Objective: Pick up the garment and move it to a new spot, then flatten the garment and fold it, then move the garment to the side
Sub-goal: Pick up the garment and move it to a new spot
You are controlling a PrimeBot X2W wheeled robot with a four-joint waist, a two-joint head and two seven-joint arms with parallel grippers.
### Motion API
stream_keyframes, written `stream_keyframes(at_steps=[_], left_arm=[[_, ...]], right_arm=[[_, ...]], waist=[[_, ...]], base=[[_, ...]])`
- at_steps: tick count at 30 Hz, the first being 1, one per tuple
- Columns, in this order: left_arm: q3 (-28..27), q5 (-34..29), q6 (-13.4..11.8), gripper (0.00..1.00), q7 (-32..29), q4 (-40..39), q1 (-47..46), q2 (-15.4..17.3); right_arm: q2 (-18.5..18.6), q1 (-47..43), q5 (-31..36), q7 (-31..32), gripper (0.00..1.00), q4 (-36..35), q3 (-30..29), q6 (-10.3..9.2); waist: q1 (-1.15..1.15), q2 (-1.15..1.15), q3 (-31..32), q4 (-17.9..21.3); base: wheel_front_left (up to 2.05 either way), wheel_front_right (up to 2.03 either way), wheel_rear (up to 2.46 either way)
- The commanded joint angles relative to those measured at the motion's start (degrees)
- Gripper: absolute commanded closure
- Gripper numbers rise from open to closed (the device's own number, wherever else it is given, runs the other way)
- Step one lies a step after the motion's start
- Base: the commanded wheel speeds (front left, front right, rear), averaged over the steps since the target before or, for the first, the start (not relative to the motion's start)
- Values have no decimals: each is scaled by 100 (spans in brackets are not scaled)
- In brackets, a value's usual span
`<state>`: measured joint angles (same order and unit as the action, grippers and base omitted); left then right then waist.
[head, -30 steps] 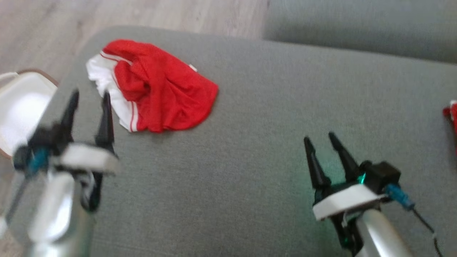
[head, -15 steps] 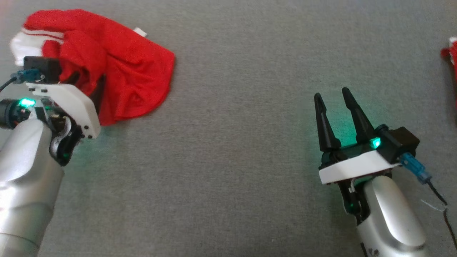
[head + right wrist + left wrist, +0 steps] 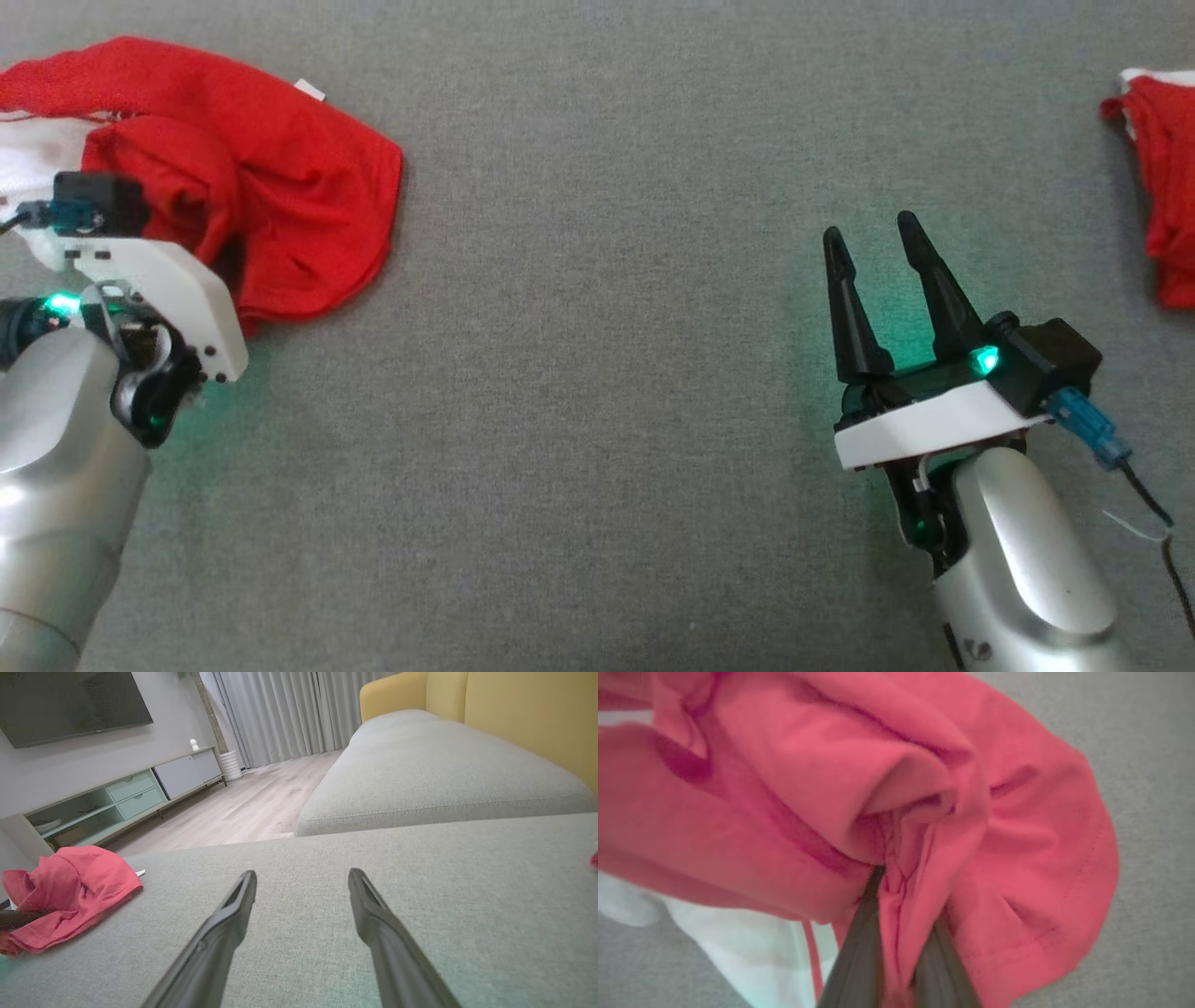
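The garment (image 3: pixel 280 177) is red mesh cloth with a white striped edge, crumpled at the far left of the grey cushion (image 3: pixel 607 373). My left gripper (image 3: pixel 201 247) reaches into its near edge, fingertips buried in cloth. In the left wrist view this gripper (image 3: pixel 906 896) is shut on a pinched fold of the garment (image 3: pixel 808 788). My right gripper (image 3: pixel 869 226) hovers open over bare cushion at the right, well away from the cloth. The right wrist view shows its fingers (image 3: pixel 302 873) spread with nothing between them, and the garment (image 3: pixel 70 891) far off to the left.
Another red-and-white cloth (image 3: pixel 1162 187) lies at the cushion's right edge. In the right wrist view a second grey seat cushion (image 3: pixel 420 774) with a yellow backrest (image 3: pixel 523 718) stands behind, beside wooden floor (image 3: pixel 243 807) and a low TV cabinet (image 3: pixel 117 798).
The head camera tilted down and closer. My left gripper moved down into the garment's edge and closed on a fold. The right gripper stayed open.
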<state>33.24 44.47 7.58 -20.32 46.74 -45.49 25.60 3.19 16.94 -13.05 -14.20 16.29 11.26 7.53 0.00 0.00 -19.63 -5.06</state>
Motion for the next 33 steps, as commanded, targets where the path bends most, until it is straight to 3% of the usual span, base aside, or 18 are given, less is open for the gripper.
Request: stream_keyframes(at_steps=[1,6,12,19,27,33], left_arm=[[-179,65,-9,100,217,-101,-190,325],[-293,437,-9,100,1017,-345,-203,59],[-219,646,-9,100,1530,-773,-129,-320],[63,568,-34,100,1907,-1266,-90,-970],[386,372,-262,100,2193,-1654,-169,-1753],[607,244,-416,100,2410,-1826,-339,-2104]], right_arm=[[-31,81,-3,-62,0,-155,136,-4],[-31,20,-72,-67,0,-75,162,-4],[-31,-12,-161,-72,0,-13,193,-4],[-31,-23,-294,-77,0,17,242,-4],[-31,7,-394,-79,0,-106,223,-4],[-31,47,-525,-79,0,-185,306,-4]], waist=[[0,0,95,21],[0,0,368,68],[0,0,571,161],[0,0,679,434],[0,0,567,876],[0,0,438,1249]], base=[[0,0,0],[0,0,0],[0,0,0],[0,0,0],[0,0,0],[0,0,0]])
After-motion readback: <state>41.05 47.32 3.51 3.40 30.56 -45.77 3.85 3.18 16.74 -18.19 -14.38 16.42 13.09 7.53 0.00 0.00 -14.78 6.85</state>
